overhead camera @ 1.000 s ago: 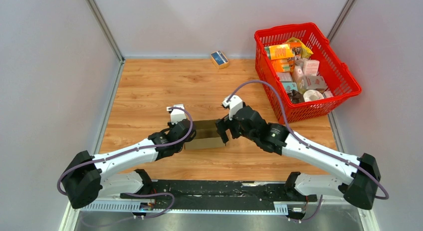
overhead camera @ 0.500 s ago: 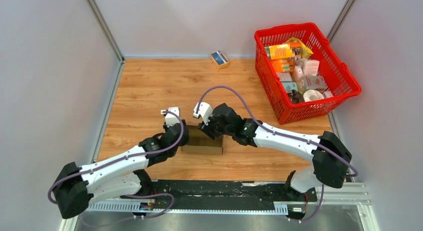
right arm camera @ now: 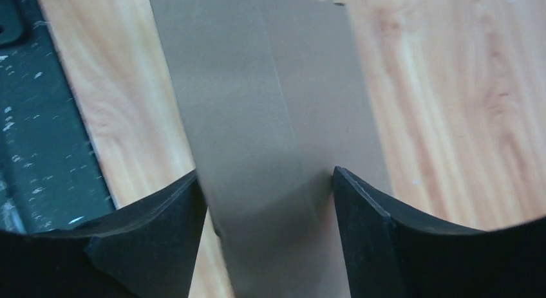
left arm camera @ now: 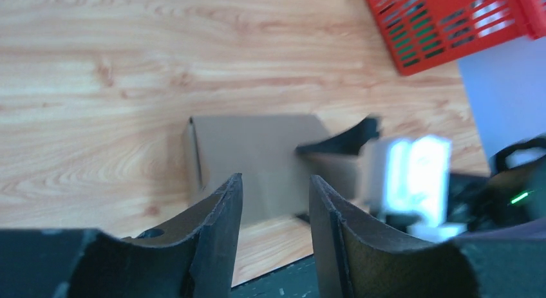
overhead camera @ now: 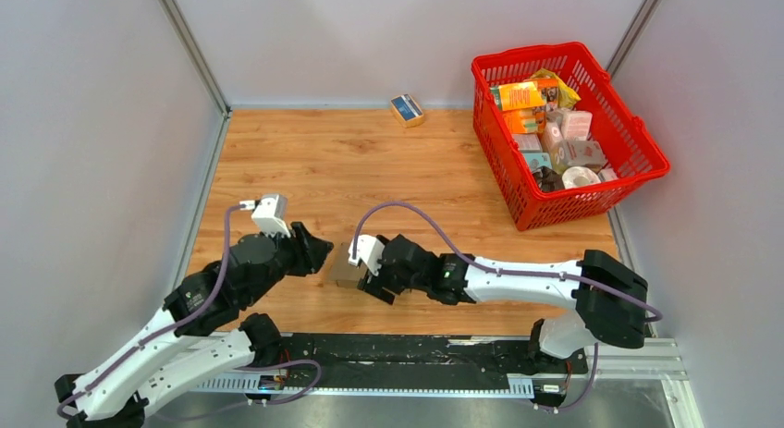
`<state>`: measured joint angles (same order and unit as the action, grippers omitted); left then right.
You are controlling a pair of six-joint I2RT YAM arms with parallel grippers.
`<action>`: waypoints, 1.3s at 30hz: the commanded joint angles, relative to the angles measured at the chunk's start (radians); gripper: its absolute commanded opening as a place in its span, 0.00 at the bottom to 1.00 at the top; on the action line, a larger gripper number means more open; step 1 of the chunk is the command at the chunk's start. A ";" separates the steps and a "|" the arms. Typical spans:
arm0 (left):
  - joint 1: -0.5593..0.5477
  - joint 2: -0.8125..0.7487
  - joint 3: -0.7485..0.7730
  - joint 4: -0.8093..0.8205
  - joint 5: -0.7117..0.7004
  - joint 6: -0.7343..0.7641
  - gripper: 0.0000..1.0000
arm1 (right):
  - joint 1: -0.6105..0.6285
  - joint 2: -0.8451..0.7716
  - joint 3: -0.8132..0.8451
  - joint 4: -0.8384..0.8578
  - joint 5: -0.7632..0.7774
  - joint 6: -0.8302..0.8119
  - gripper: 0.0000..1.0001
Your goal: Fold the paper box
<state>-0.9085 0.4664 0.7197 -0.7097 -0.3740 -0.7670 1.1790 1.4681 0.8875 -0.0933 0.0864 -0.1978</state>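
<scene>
– Grippers first: how do the two arms stand?
– Left gripper (left arm camera: 275,182) hangs high over the wooden table (overhead camera: 370,160). Its arm is bent toward the near-left corner, and its fingers point right at the paper box (left arm camera: 254,153) without touching it. Its jaws stand partly open with nothing between them. Right arm reaches flat along the near edge, and the right gripper (right arm camera: 266,174) sits at the box's right end, jaws apart with cardboard filling the gap.
– Is the right one gripping it?
– Can't tell; the cardboard runs on behind one finger, so it may only lie beneath them.
– And the box?
– Plain brown cardboard, lying low on the table near the front edge, between the two grippers. A crease runs along its top face and a narrow side panel shows at its left end. From above, the right wrist covers most of it. The left wrist view is blurred on its right side. The red basket (overhead camera: 592,201) stands well apart at the far right
</scene>
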 commanded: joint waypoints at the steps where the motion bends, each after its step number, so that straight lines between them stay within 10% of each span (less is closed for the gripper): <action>1: 0.002 0.165 0.159 -0.051 0.056 0.057 0.48 | 0.054 -0.034 -0.028 -0.022 0.036 0.188 0.76; 12: 0.014 0.483 -0.152 0.475 0.292 -0.080 0.28 | -0.013 -0.426 -0.257 -0.102 -0.124 0.644 0.89; 17: 0.014 0.491 -0.316 0.627 0.290 -0.126 0.25 | -0.204 -0.499 -0.329 -0.025 -0.425 0.823 0.74; 21: 0.014 0.425 -0.347 0.607 0.261 -0.112 0.27 | -0.318 -0.340 -0.381 0.156 -0.701 0.879 0.53; 26: 0.016 0.304 -0.258 0.403 0.187 -0.058 0.41 | -0.370 -0.236 -0.389 0.085 -0.602 0.821 0.32; 32: 0.089 0.276 -0.169 0.110 0.073 -0.051 0.62 | -0.387 -0.350 -0.302 -0.159 -0.504 0.719 0.51; 39: 0.252 0.221 -0.321 0.295 0.257 -0.087 0.69 | -0.516 -0.205 -0.187 -0.184 -0.522 0.644 0.59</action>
<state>-0.6785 0.7341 0.4702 -0.4847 -0.2062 -0.8326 0.7002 1.1622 0.6106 -0.2401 -0.4435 0.5278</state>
